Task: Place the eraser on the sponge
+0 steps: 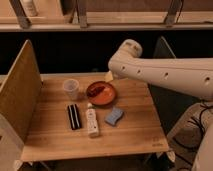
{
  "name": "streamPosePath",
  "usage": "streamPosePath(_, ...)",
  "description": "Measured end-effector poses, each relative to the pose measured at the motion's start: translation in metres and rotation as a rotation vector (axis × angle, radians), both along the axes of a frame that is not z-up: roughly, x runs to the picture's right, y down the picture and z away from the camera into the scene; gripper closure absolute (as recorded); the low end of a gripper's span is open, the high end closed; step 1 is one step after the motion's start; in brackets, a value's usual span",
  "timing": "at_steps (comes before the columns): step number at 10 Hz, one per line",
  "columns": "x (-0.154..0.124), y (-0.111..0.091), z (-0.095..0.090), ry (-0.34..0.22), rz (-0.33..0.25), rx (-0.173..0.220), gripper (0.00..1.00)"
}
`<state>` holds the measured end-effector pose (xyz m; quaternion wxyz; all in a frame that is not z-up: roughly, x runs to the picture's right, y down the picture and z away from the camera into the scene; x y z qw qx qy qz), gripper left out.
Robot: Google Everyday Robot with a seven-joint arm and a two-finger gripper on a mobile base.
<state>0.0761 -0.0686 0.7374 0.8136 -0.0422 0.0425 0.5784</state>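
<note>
Office-type robot test station: wooden desk [135, 127], side partition [20, 90], railed ledge [100, 26] behind; end effector hidden behind arm [170, 75].

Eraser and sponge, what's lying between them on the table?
In the camera view, a white tube lies between the eraser and the sponge. The jaws hang at the far edge of the table, behind the red-orange dish.
</note>
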Motion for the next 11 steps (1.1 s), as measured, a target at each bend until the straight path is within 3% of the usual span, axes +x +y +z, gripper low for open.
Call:
streamPosePath(6,-0.002,0.005,0.001,-0.005,-0.008,-0.016,0.2)
streamPosePath(7,-0.01,0.012,0.0,-0.02,-0.039,-0.04,0.2)
streamPosePath(9,-0.053,0.03,-0.008,-0.09,-0.143,-0.098,0.2)
streamPosePath(11,-0.075,0.041,-0.013,-0.139,-0.19,-0.14,0.2)
